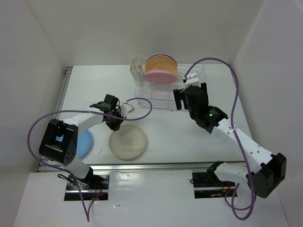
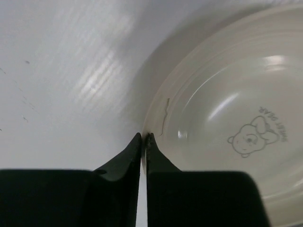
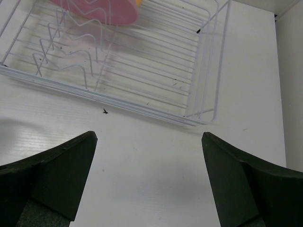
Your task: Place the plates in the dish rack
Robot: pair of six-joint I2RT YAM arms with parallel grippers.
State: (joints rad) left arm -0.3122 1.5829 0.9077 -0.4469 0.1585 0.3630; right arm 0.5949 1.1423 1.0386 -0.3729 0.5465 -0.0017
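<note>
Left gripper (image 2: 145, 136): jaws pinched on the rim of the cream plate (image 2: 227, 118), which lies flat near the tabletop's near edge. The hold is by the tips only, so the plate may slip or swing on lifting. Right gripper (image 3: 149, 136): jaws wide apart, holding nothing, beside the dish rack (image 3: 203, 71) at the far edge.

White table (image 1: 165, 158), white walls (image 1: 142, 28)

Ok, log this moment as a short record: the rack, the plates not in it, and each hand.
rack: dish rack holds the pink plate and yellow-orange plate, both standing on edge
not loaded: cream plate and light blue plate, lying flat
left hand: closed on the cream plate's rim
right hand: open, empty, above the table in front of the rack
</note>
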